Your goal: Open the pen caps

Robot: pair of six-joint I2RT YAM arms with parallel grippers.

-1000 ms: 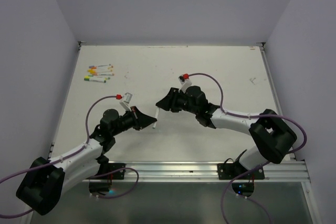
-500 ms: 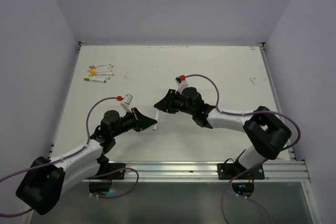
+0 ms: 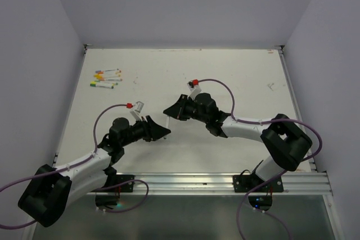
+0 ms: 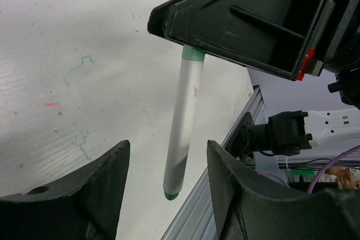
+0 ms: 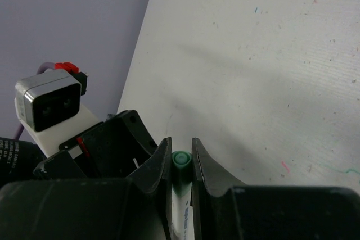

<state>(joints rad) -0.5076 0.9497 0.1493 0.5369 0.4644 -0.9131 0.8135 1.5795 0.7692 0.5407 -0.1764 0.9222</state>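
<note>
You see your right gripper (image 5: 181,150) pinching the pen (image 4: 184,122) by its green end, mid-table. Your left gripper (image 4: 169,158) stands spread around the shaft, not touching. More pens (image 3: 106,78) lie far left on the scribbled white table (image 3: 236,71); lilac walls (image 3: 180,4) surround it.

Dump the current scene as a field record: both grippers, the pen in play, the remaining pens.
right gripper: shut on one end of the green-ended pen
left gripper: open, fingers either side of the pen's free end, not touching it
pen position: off the table, spanning between the two grippers
cap state: cannot tell which green end is the cap
other pens: small cluster at the table's far left corner, untouched, too small to read the caps
</note>
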